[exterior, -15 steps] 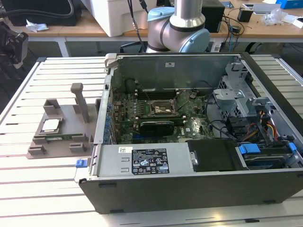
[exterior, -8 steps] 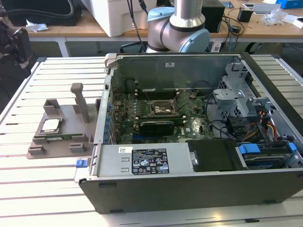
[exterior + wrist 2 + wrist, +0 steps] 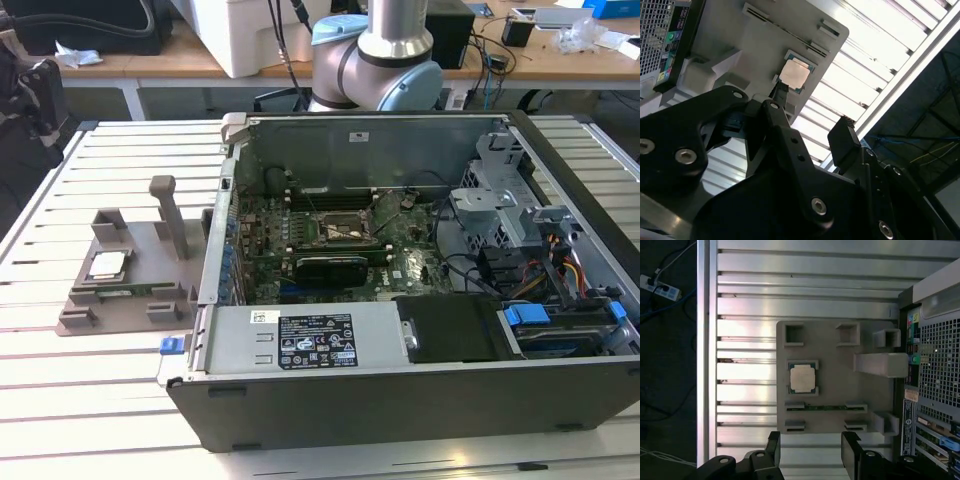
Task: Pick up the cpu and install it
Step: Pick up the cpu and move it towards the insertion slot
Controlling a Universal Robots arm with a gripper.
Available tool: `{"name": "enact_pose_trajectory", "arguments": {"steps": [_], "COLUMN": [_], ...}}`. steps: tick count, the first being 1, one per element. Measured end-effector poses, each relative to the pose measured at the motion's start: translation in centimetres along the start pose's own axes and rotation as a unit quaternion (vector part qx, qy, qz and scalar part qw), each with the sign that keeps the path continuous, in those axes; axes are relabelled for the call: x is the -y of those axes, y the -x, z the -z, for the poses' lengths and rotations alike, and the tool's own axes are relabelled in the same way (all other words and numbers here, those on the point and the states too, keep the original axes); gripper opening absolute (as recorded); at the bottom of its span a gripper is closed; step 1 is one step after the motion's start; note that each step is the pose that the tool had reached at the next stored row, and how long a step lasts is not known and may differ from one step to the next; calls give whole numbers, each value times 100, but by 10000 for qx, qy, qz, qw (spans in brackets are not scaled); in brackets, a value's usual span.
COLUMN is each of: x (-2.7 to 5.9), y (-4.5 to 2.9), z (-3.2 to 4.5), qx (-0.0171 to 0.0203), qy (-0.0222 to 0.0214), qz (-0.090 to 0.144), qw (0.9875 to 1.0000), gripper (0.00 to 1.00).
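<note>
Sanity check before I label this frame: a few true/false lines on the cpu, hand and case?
1. The cpu lies in the grey tray. True.
2. The hand is shut on the cpu. False: it is open, holds nothing and is apart from the cpu.
3. The case is open, with its motherboard exposed. True.
4. The cpu is already inside the case. False: it is on the tray, outside the case.
</note>
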State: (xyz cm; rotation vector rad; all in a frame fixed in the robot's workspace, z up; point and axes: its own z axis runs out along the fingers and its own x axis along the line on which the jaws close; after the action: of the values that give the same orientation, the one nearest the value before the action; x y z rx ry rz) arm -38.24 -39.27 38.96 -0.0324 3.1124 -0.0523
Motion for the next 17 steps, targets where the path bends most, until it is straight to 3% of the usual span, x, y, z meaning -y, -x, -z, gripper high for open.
{"name": "enact_pose_trajectory", "arguments": {"steps": [17], "x": [-2], "y": [-2], "z": [-64], "qx": [1], "qy": [1], "qz": [0], "qw": [10000], "gripper": [60]}}
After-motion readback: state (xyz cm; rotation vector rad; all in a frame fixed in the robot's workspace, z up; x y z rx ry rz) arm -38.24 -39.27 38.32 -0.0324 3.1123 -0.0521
